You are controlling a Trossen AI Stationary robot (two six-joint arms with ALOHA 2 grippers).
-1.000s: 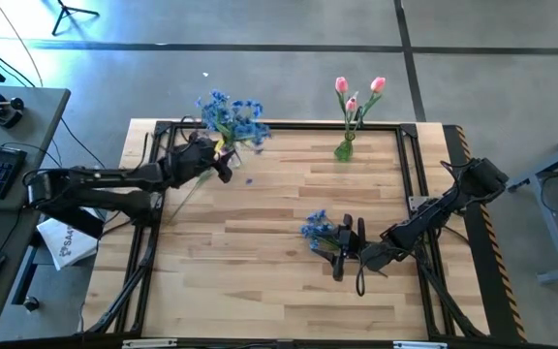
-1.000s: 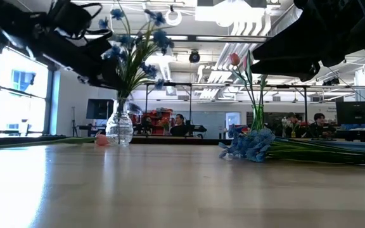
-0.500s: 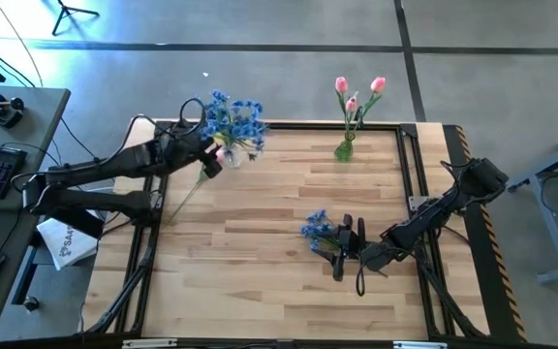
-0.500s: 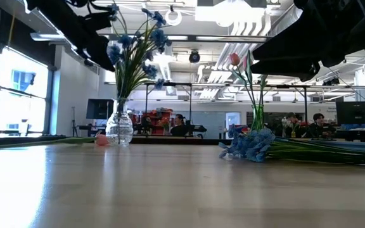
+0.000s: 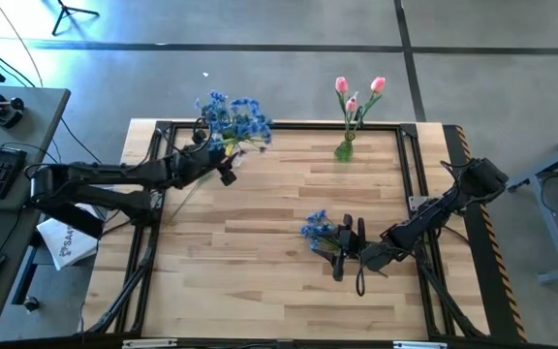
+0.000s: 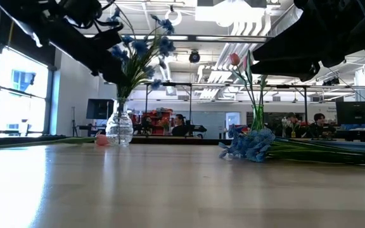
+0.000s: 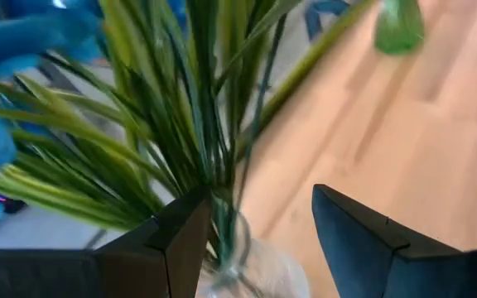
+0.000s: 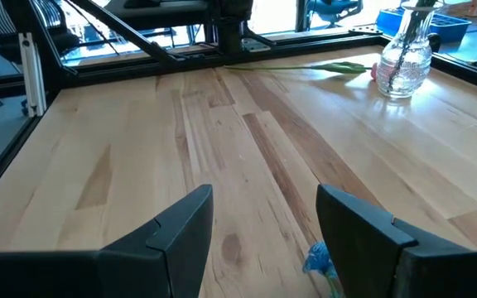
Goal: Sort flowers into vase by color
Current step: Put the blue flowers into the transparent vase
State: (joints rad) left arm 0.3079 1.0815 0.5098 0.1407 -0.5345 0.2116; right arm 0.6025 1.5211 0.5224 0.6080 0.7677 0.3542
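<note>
A wooden table point(image 5: 260, 242) carries two vases. By its far left corner, the left gripper point(image 5: 223, 167), fingers apart, hovers beside blue flowers point(image 5: 232, 118) in a clear vase point(image 6: 119, 129). Near the table's middle, the right gripper point(image 5: 339, 254), fingers apart, sits over a lying blue flower point(image 5: 316, 227). Pink tulips point(image 5: 356, 92) stand in a green vase point(image 5: 344, 149) at the far edge.

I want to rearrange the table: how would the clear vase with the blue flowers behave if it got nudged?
The clear vase looks like glass, so probably fragile. Its narrow neck holds a tall, wide spray of blue flowers, so it is likely top-heavy and apt to tip rather than slide. The left hand hovers open at the stems; a sideways brush there could topple it.
</note>
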